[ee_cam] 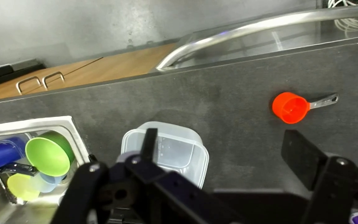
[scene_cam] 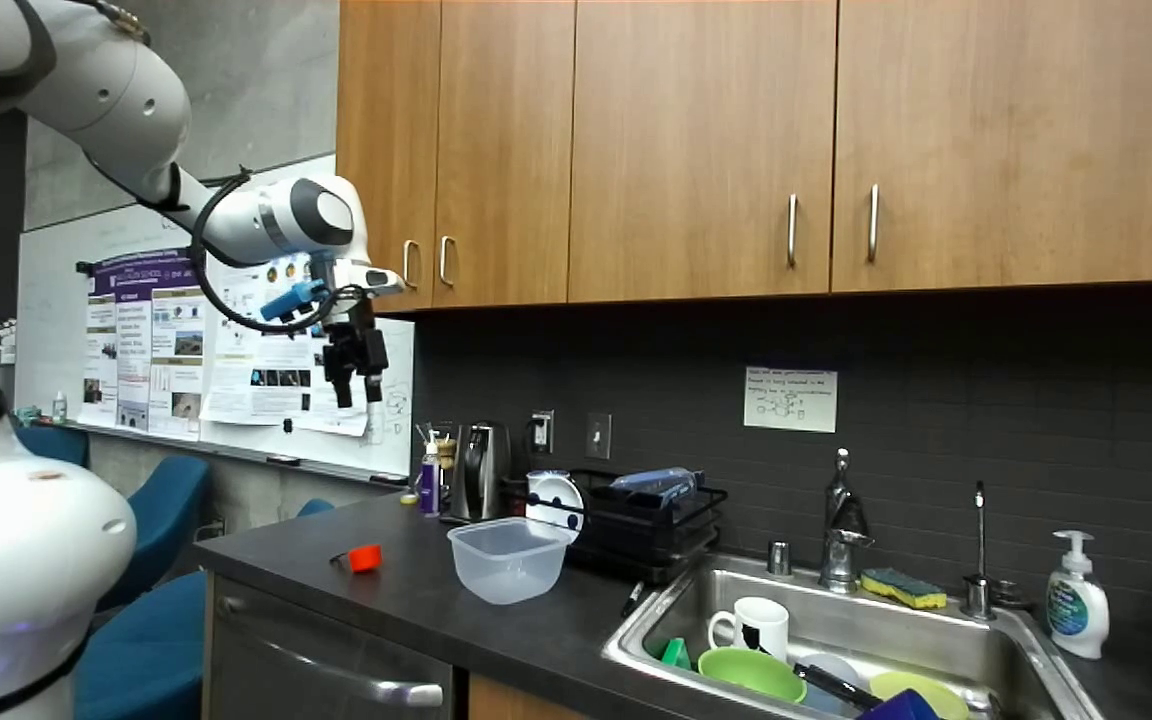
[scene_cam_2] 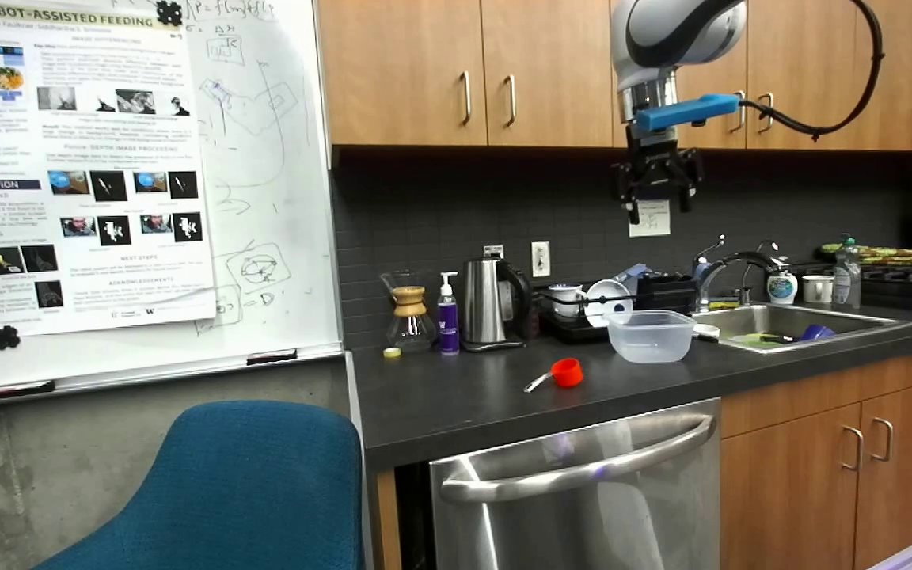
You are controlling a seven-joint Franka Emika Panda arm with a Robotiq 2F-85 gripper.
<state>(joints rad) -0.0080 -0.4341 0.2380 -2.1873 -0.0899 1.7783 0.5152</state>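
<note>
The white robot arm (scene_cam: 126,115) slopes down to its wrist (scene_cam: 321,215); below this, the black claw (scene_cam_2: 659,207) hangs pointing downward, its two opposed fingers (ee_cam: 301,157) spread wide apart.

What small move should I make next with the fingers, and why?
Probably shift the open, empty fingers sideways toward the red measuring cup before lowering. They hang high above the counter, and in the wrist view the cup lies outside the gap between them, while the plastic tub shows partly behind one finger, so coming straight down might bump it.
</note>
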